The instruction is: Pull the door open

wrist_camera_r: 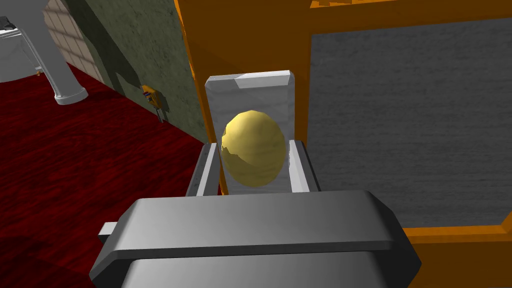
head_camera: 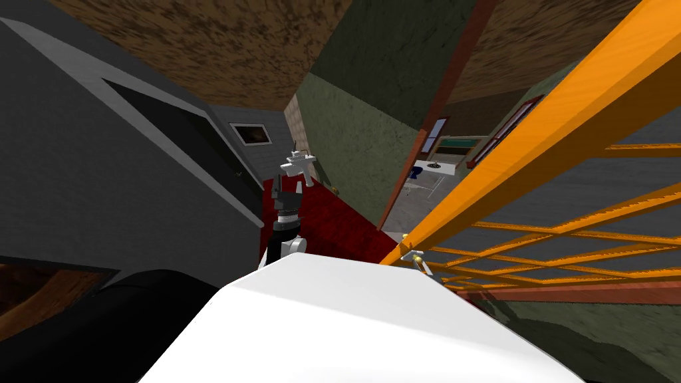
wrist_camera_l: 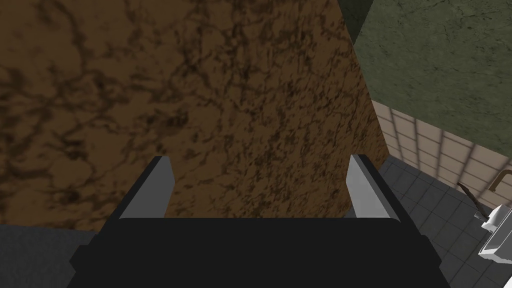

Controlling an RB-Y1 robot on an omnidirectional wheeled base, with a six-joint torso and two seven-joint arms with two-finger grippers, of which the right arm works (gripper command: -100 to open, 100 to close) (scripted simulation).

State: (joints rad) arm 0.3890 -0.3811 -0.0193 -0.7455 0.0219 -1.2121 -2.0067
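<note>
An orange door (head_camera: 532, 153) with grey panes in an orange grid runs along my right, swung away from its red-brown frame (head_camera: 432, 120). Its round yellow knob (wrist_camera_r: 254, 149) sits on a grey plate (wrist_camera_r: 250, 95) at the door's edge. My right gripper (wrist_camera_r: 254, 152) is shut on the knob, one finger pressing each side; in the head view it is small at the door's near edge (head_camera: 419, 258). My left gripper (wrist_camera_l: 260, 167) is open and holds nothing, raised ahead of my chest (head_camera: 297, 165).
A dark red floor (head_camera: 339, 219) lies ahead, with a green wall (head_camera: 359, 146) beyond it and a grey wall (head_camera: 100, 173) close on my left. A white pedestal basin (wrist_camera_r: 30, 55) stands on that floor. Past the frame lies a pale tiled floor (head_camera: 415, 196).
</note>
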